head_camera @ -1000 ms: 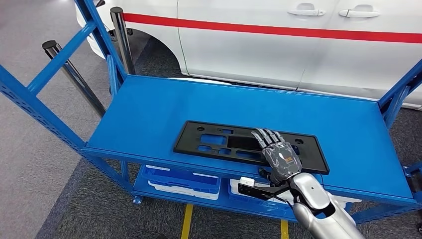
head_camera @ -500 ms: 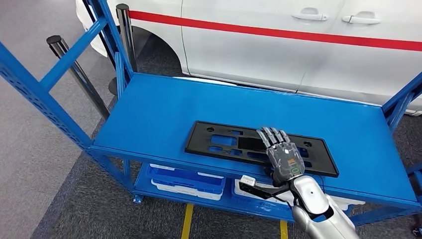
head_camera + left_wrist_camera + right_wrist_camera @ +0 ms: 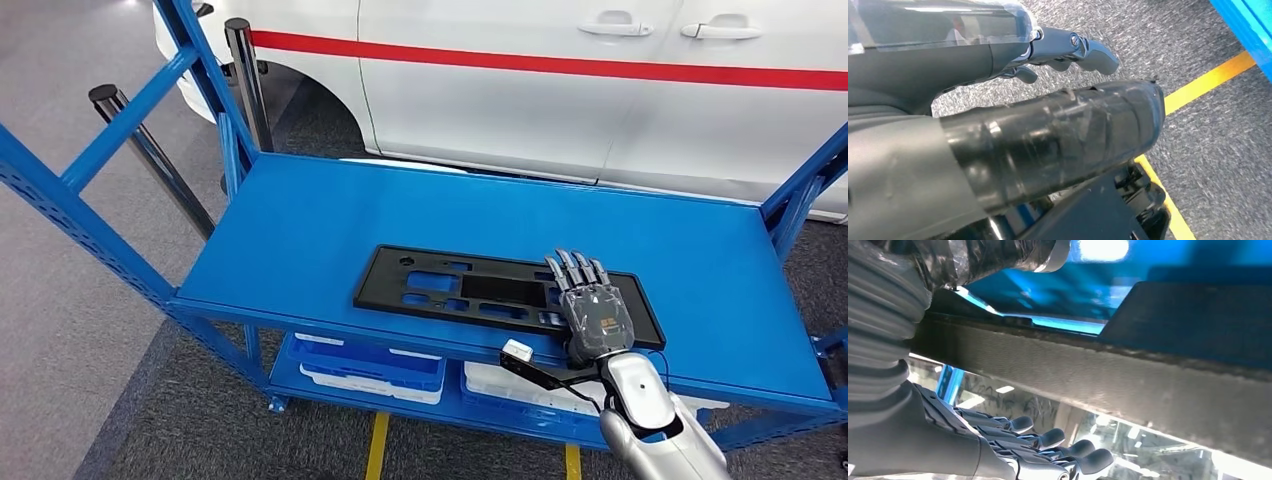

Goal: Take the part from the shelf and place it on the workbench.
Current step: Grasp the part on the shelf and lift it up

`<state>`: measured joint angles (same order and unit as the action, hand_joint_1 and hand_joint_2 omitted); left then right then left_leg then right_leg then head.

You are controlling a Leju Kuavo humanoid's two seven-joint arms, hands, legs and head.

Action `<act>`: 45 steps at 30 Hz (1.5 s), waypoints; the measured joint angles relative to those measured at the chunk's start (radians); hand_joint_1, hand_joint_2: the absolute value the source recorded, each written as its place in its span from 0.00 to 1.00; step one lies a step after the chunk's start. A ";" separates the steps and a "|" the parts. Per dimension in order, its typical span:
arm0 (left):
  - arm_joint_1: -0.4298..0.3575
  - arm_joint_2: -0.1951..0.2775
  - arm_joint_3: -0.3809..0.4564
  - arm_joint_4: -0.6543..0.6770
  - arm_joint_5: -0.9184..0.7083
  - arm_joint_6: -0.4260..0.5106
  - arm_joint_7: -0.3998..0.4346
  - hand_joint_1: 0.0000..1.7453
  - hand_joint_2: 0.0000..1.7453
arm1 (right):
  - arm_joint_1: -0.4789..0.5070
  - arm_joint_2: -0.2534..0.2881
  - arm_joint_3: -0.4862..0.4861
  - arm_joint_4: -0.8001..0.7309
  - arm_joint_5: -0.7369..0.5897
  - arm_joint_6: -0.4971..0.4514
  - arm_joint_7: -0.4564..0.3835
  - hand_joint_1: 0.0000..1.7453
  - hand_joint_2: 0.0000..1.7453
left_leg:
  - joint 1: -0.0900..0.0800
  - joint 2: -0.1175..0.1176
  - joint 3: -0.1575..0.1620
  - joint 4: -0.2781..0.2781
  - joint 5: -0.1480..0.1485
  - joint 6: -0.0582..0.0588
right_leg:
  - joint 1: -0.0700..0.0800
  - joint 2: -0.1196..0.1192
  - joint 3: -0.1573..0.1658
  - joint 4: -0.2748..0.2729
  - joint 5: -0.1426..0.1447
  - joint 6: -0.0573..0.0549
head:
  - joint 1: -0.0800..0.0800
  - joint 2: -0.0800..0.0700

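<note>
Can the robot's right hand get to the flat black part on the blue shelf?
Probably yes. The right hand is already over the black part's right end, fingers spread, with nothing in between on the shelf.

From my head view the part (image 3: 500, 292) lies flat on the shelf (image 3: 300, 230), near its front edge and right of centre, long side along that edge. My right hand (image 3: 597, 318) is over the part's right end, fingers (image 3: 578, 270) pointing toward the back; my left hand (image 3: 1068, 47) hangs over the floor (image 3: 1213, 140) beside a floor line (image 3: 1208, 80). Trays (image 3: 365, 365) sit on the level below, a car (image 3: 600, 90) stands behind the shelf, and two posts (image 3: 150, 150) stand at its back left.
</note>
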<state>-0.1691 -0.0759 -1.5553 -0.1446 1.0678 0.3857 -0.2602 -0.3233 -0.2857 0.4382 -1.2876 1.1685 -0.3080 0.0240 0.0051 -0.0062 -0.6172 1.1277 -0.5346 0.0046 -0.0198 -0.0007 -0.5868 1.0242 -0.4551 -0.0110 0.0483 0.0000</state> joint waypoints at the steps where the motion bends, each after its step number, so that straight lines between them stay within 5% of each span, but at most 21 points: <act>1: 0.000 0.000 0.000 0.000 0.000 0.000 0.000 0.00 0.00 | 0.000 0.002 -0.001 0.003 0.000 0.000 0.000 0.00 1.00 | 0.001 0.000 -0.031 0.066 -0.032 -0.004 | 0.000 -0.001 -0.001 0.000 0.000 -0.002 | 0.000 0.000; 3: 0.003 0.000 0.000 0.000 0.000 0.000 0.000 0.00 0.00 | 0.000 0.004 -0.002 0.008 0.000 0.000 0.000 0.01 1.00 | 0.004 0.000 -0.076 0.162 -0.061 -0.008 | 0.000 -0.002 -0.001 0.001 0.000 -0.003 | 0.000 0.000; 4: 0.004 0.000 0.000 0.000 0.000 0.000 0.000 0.00 0.00 | 0.000 0.004 -0.002 0.010 0.000 0.000 0.000 0.08 1.00 | 0.004 0.000 -0.075 0.162 -0.049 -0.009 | 0.000 -0.002 -0.001 0.001 0.000 -0.003 | 0.000 0.000; 8: 0.001 0.000 0.000 0.000 0.000 0.000 0.000 0.00 0.00 | 0.001 0.005 -0.006 0.018 0.001 0.000 0.002 0.85 1.00 | 0.001 0.000 0.042 -0.074 0.063 0.007 | 0.004 -0.001 0.005 0.002 -0.001 0.004 | 0.000 0.000; 10: 0.000 0.000 0.000 0.000 -0.002 0.000 0.001 0.00 0.00 | 0.003 0.006 -0.011 0.025 0.002 0.000 0.003 0.95 1.00 | -0.004 -0.001 0.058 -0.112 0.066 0.015 | 0.005 0.000 0.002 0.002 0.001 0.016 | 0.000 0.000; 12: 0.001 0.000 0.000 0.000 -0.002 0.000 0.001 0.00 0.00 | 0.006 0.007 -0.016 0.032 0.001 -0.002 0.003 0.99 1.00 | -0.002 0.000 0.057 -0.119 0.073 0.025 | 0.004 0.000 0.000 -0.001 0.004 0.027 | 0.000 0.000; 14: 0.001 0.000 0.000 0.000 -0.003 -0.001 0.001 0.00 0.00 | 0.009 0.008 -0.023 0.039 0.000 -0.005 -0.001 1.00 1.00 | 0.003 0.001 0.059 -0.131 0.083 0.038 | 0.004 0.001 -0.016 0.035 -0.024 0.036 | 0.001 0.000; 17: 0.001 0.000 0.000 0.000 -0.002 -0.002 0.001 0.00 0.00 | 0.014 0.008 -0.034 0.050 0.000 -0.010 -0.010 1.00 1.00 | 0.002 0.002 0.056 -0.135 0.087 0.047 | 0.004 0.001 -0.097 0.208 -0.113 0.044 | 0.001 0.000; 19: 0.003 0.000 0.000 0.000 -0.001 -0.002 0.000 0.00 0.00 | 0.018 0.008 -0.037 0.055 0.000 -0.015 -0.015 1.00 1.00 | 0.001 0.001 0.055 -0.133 0.086 0.047 | 0.003 0.001 -0.125 0.267 -0.118 0.047 | 0.001 0.000; 22: 0.003 0.000 0.000 0.000 0.000 -0.002 0.000 0.00 0.00 | 0.018 0.008 -0.046 0.056 0.001 -0.024 -0.020 1.00 1.00 | 0.001 0.000 0.057 -0.122 0.078 0.041 | 0.000 0.000 -0.045 0.110 -0.028 0.045 | 0.001 0.000; 24: 0.003 0.000 0.000 0.000 0.001 -0.002 -0.001 0.00 0.00 | 0.018 0.009 -0.054 0.053 0.000 -0.026 -0.025 1.00 1.00 | -0.002 -0.002 0.055 -0.113 0.072 0.033 | 0.003 0.002 -0.003 0.021 -0.005 0.037 | 0.001 0.000; 29: 0.003 0.000 0.000 0.000 0.004 -0.001 -0.001 0.00 0.00 | 0.021 0.009 -0.068 0.043 -0.005 -0.033 -0.033 1.00 1.00 | -0.002 0.000 0.040 -0.082 0.046 0.006 | 0.002 0.000 0.006 -0.001 -0.002 0.008 | -0.001 0.000; 32: 0.005 0.000 0.000 0.000 0.005 -0.001 -0.002 0.00 0.00 | 0.031 0.010 -0.078 0.036 -0.007 -0.040 -0.035 1.00 1.00 | 0.003 0.001 -0.039 0.090 -0.043 -0.007 | 0.000 -0.004 0.006 -0.004 0.000 -0.001 | -0.002 0.000; 34: 0.008 0.000 0.000 0.000 0.006 -0.001 -0.003 0.00 0.00 | 0.038 0.010 -0.083 0.031 -0.007 -0.044 -0.037 1.00 1.00 | 0.005 0.001 -0.076 0.169 -0.060 -0.011 | 0.000 -0.005 0.006 -0.002 0.000 -0.001 | -0.002 0.000; 35: 0.009 0.000 0.000 0.000 0.006 -0.001 -0.004 0.00 0.00 | 0.041 0.010 -0.085 0.028 -0.007 -0.044 -0.037 1.00 1.00 | 0.006 0.001 -0.068 0.152 -0.039 -0.011 | 0.000 -0.004 0.006 -0.001 -0.001 0.000 | -0.002 0.000; 38: 0.009 0.001 0.000 0.000 0.009 -0.001 -0.006 0.00 0.00 | 0.052 0.010 -0.091 0.016 -0.007 -0.046 -0.041 1.00 1.00 | 0.008 0.001 0.020 -0.033 0.058 -0.005 | -0.001 -0.004 0.010 0.000 -0.003 0.004 | -0.001 0.000; 40: 0.008 0.001 0.000 0.000 0.009 -0.002 -0.008 0.00 0.00 | 0.060 0.010 -0.094 0.006 -0.005 -0.050 -0.044 1.00 1.00 | 0.004 0.000 0.049 -0.098 0.070 0.001 | 0.002 -0.003 0.007 0.003 -0.004 0.012 | -0.001 0.000; 45: 0.014 0.002 0.000 0.000 0.023 -0.010 -0.030 0.00 0.00 | 0.117 0.010 -0.103 -0.091 0.069 -0.113 -0.046 1.00 1.00 | 0.001 0.000 0.052 -0.123 0.079 0.034 | 0.000 -0.001 -0.008 0.019 -0.016 0.041 | 0.000 0.000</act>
<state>-0.1556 -0.0742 -1.5553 -0.1443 1.0912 0.3756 -0.2903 -0.2063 -0.2759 0.3347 -1.3781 1.2376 -0.4209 -0.0219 0.0059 -0.0065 -0.5650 1.0046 -0.4560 0.0391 -0.0195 -0.0019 -0.5948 1.0428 -0.4715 0.0301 0.0481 0.0000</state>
